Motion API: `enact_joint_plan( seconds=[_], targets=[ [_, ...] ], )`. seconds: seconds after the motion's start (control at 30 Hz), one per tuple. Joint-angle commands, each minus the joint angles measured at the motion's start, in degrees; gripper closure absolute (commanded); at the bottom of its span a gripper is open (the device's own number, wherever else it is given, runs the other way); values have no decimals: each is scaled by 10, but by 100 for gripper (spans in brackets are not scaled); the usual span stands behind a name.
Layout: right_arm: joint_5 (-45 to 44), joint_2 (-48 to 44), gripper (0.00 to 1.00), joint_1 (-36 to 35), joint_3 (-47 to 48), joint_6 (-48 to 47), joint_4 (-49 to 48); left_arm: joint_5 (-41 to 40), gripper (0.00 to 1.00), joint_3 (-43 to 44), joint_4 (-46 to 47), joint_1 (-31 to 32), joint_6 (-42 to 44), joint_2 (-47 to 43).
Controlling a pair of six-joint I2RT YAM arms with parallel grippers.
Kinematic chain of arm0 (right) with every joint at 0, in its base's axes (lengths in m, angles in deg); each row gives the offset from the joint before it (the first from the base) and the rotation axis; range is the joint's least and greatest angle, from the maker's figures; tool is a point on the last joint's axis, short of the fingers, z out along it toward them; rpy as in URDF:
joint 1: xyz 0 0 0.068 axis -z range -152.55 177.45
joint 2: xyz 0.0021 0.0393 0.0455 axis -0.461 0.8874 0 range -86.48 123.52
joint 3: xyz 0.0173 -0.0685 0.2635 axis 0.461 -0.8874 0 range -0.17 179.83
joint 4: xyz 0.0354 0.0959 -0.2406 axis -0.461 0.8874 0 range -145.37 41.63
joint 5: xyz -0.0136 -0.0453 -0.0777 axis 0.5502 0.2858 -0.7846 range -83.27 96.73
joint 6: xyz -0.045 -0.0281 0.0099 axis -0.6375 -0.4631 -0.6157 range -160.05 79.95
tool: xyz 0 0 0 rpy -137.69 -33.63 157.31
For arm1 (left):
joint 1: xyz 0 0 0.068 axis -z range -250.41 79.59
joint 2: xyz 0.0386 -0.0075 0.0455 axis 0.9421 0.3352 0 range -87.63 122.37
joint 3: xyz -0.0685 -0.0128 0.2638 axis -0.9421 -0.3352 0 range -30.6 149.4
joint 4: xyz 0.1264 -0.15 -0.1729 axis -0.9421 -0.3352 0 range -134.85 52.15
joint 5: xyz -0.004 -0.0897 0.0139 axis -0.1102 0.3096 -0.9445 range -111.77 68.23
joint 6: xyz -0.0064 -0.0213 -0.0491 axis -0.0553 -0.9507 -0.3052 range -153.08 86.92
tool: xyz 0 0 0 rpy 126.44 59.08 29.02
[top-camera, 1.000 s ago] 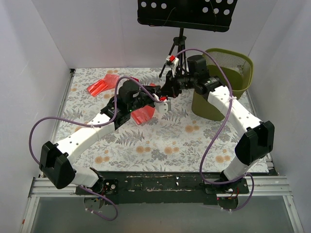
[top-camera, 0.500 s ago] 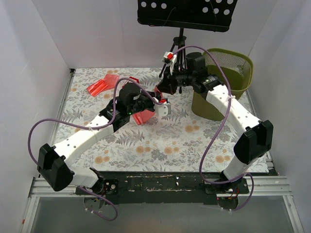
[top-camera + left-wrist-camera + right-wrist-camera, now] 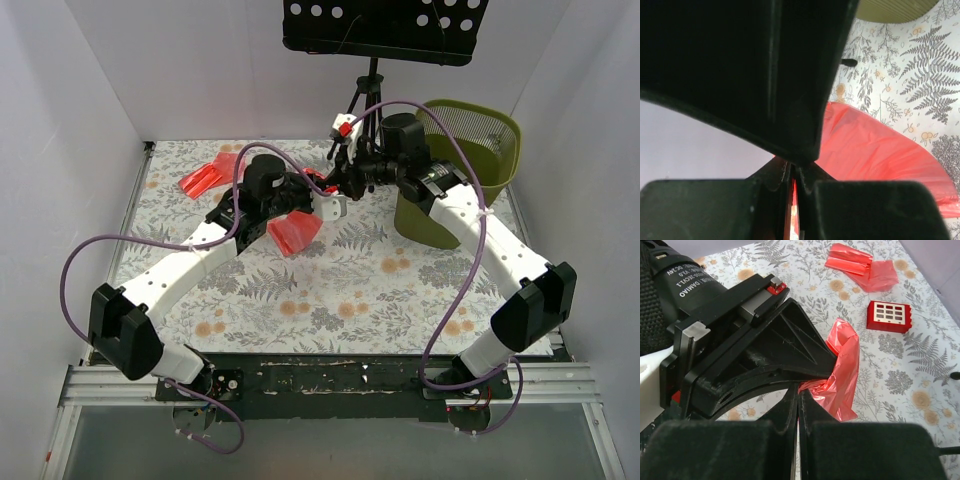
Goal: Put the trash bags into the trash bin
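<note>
My left gripper (image 3: 318, 205) is shut on a red trash bag (image 3: 293, 232), which hangs from its tips over the floral table. In the left wrist view the red film (image 3: 875, 155) shows between the closed jaws of the left gripper (image 3: 792, 172). My right gripper (image 3: 345, 186) meets it tip to tip. In the right wrist view the right gripper (image 3: 798, 390) is shut, and the bag's (image 3: 842, 375) bunched edge is caught at its tips. More red trash bags (image 3: 205, 178) lie at the back left. The olive-green trash bin (image 3: 480, 125) stands at the back right.
A small red box with white buttons (image 3: 888, 316) lies on the table near the loose bags (image 3: 860, 267). A black music stand on a tripod (image 3: 375, 30) stands at the back, just left of the bin. White walls close in the table on three sides.
The left gripper has carried the bag a little farther back. The right gripper rose, then came back down to the left gripper's tips.
</note>
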Motion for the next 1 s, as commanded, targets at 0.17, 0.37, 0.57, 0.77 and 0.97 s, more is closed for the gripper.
enact_joint_plan(
  seconds=[0.17, 0.37, 0.57, 0.77, 0.97],
  targets=[
    [-30, 6, 99, -29, 25, -9, 24, 5, 100, 30, 1, 2, -67, -38],
    [30, 1, 99, -34, 29, 34, 18, 24, 100, 79, 8, -13, -79, -10],
    [-12, 29, 99, -7, 121, 40, 44, 147, 100, 51, -19, -14, -47, -42],
    [-49, 55, 99, 25, 134, 35, 70, 151, 100, 10, -45, -2, -3, -75],
    [54, 9, 99, 8, 76, 86, 22, 78, 100, -21, -4, -2, -3, -67]
  ],
)
